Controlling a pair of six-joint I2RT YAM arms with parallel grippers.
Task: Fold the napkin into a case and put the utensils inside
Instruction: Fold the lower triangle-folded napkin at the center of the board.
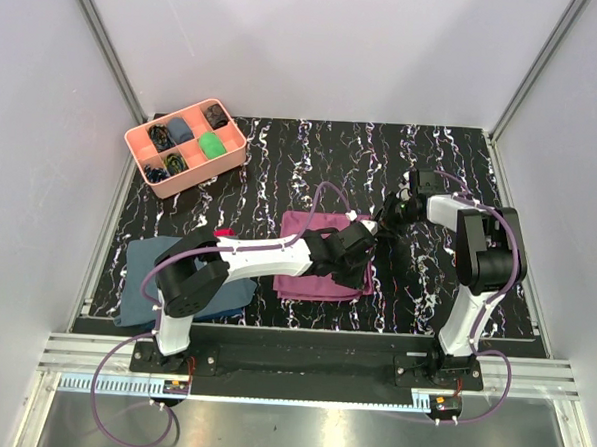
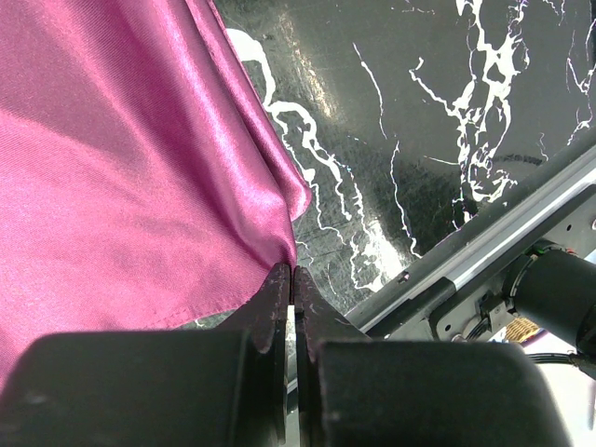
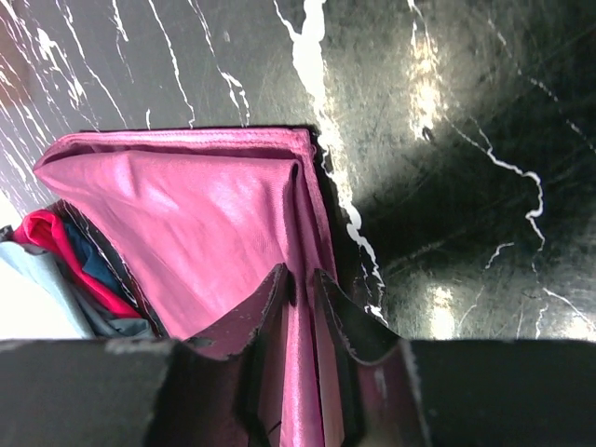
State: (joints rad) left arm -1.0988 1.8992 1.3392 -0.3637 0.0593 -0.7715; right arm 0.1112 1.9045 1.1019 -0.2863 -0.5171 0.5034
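Note:
The plum-purple napkin (image 1: pixel 303 229) lies folded in layers on the black marbled table, partly under my left arm. In the left wrist view my left gripper (image 2: pixel 294 272) is shut on a corner of the napkin (image 2: pixel 121 158), which lifts off the table there. My right gripper (image 3: pixel 303 277) pinches an upright fold along the edge of the napkin (image 3: pixel 205 214), with cloth filling the narrow gap between its fingers. From above, the left gripper (image 1: pixel 355 249) and the right gripper (image 1: pixel 382 225) stand close together at the napkin's right side. The utensils are out of view.
A pink compartment tray (image 1: pixel 140 143) with small items stands at the back left. A slate-blue cloth (image 1: pixel 141 275) lies at the front left, with a small red cloth (image 1: pixel 223 233) by it. The table's metal front rail (image 2: pixel 484 261) runs close to the left gripper.

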